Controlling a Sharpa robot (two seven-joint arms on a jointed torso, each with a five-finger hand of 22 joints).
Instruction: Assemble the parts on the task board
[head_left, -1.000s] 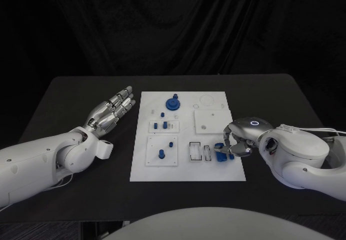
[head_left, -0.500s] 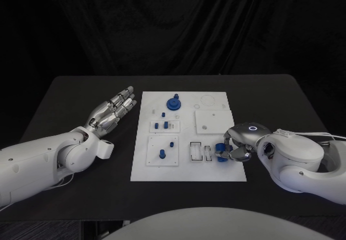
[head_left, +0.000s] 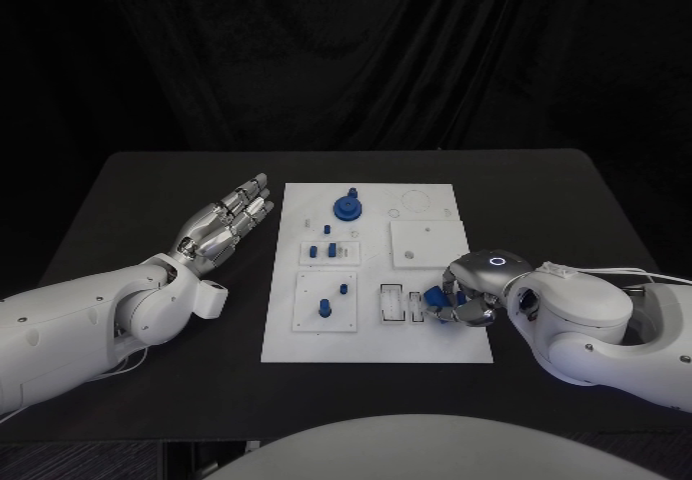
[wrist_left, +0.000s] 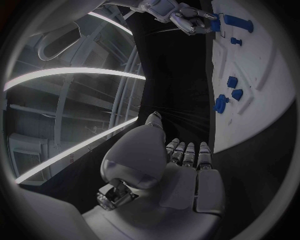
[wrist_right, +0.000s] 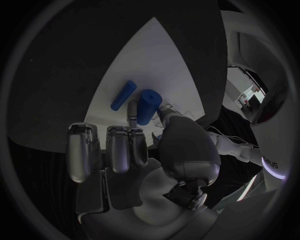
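We see the flat white task board (head_left: 375, 335) lying matte and rectangular on the black table (head_left: 144, 190), with bare tabletop on both sides. Our right hand (head_left: 464, 300), smooth silver, sits over the board's near right edge and pinches a short blue cylinder part (wrist_right: 147, 106) at its fingertips; a second blue cylinder (wrist_right: 123, 95) lies on the board just beside it. Our left hand (head_left: 224, 222) hovers released, fingers spread straight, above the table just left of the board's far end.
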